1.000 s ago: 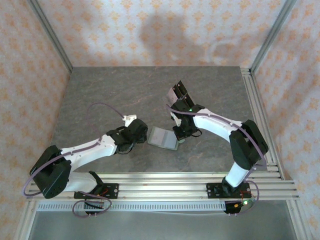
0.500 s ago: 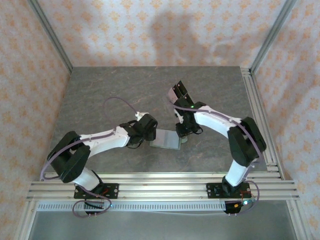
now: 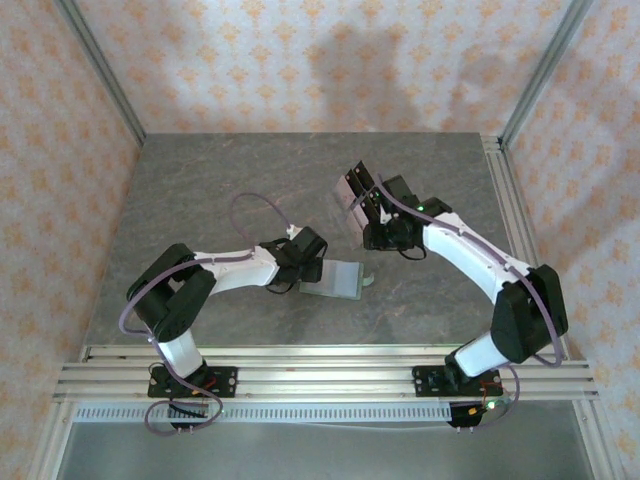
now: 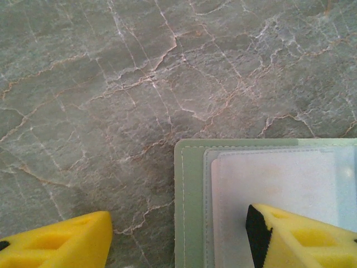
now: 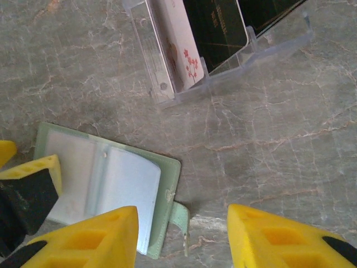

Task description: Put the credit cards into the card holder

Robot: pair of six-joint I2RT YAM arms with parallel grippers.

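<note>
Right wrist: found right gripper (image 5: 183,223) spread, empty; judged credit cards (image 5: 215,28) at 12 o'clock stiff, slick, best pinched edgewise.

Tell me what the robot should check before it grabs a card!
1. The card holder lies open, sleeves up: ok.
2. The cards stand ready in the clear tray: ok.
3. The right gripper is open, with nothing between its fingers: ok.
4. The right gripper is lined up over the cards: not ok; it hangs by the clasp tab.
5. The left gripper is open, one finger over the card holder: ok.
6. That finger is actually pressing the card holder down: cannot tell.
</note>
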